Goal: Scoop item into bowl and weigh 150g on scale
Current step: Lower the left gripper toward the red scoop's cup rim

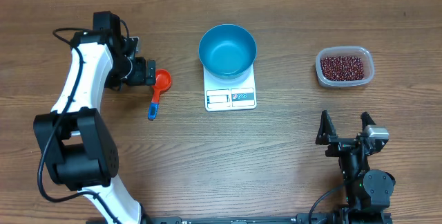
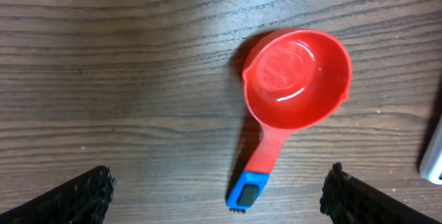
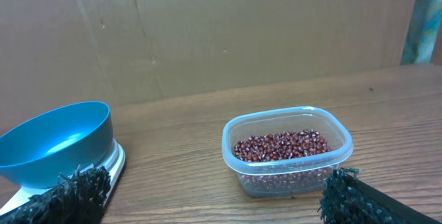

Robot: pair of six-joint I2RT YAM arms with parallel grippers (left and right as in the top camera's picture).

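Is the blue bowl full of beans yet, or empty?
Empty. From overhead, the blue bowl shows only its bare blue inside. The beans sit in the clear tub.

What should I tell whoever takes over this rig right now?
Left claw open, poised over the orange-red plastic scoop with blue handle tip, not gripping it.
Right claw open, holding nothing.
Round bright-blue bowl sits empty on the small white rectangular scale.
Small dark red-brown beans lie in the clear plastic tub, right of the scale.
Done: nothing scooped. Left: grasp scoop, move beans into bowl, weigh.
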